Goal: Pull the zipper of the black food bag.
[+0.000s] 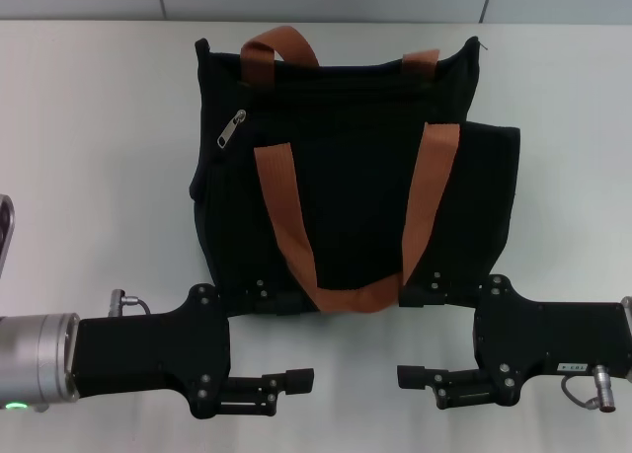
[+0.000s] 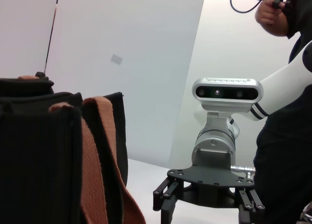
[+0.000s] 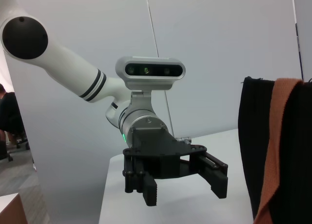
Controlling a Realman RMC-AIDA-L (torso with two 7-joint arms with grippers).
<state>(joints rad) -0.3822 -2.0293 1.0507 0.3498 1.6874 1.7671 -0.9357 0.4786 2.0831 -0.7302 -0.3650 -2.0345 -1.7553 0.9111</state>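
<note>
bag (image 1: 346, 187) upright on worktop (image 1: 99, 177), zipper (image 1: 231, 129) near its far left corner (untouched). left pincer (image 1: 286, 349) and right pincer (image 1: 420, 337) both spread, facing each other just before the bag.

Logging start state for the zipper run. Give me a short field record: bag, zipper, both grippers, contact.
bag: black food bag standing upright on the white table, orange-brown straps draped over it
zipper: silver pull tab near the bag's upper corner on the robot's left
left gripper: open, on the near side of the bag, holding nothing
right gripper: open, on the near side of the bag, facing the left one
contact: neither gripper touches the zipper
</note>
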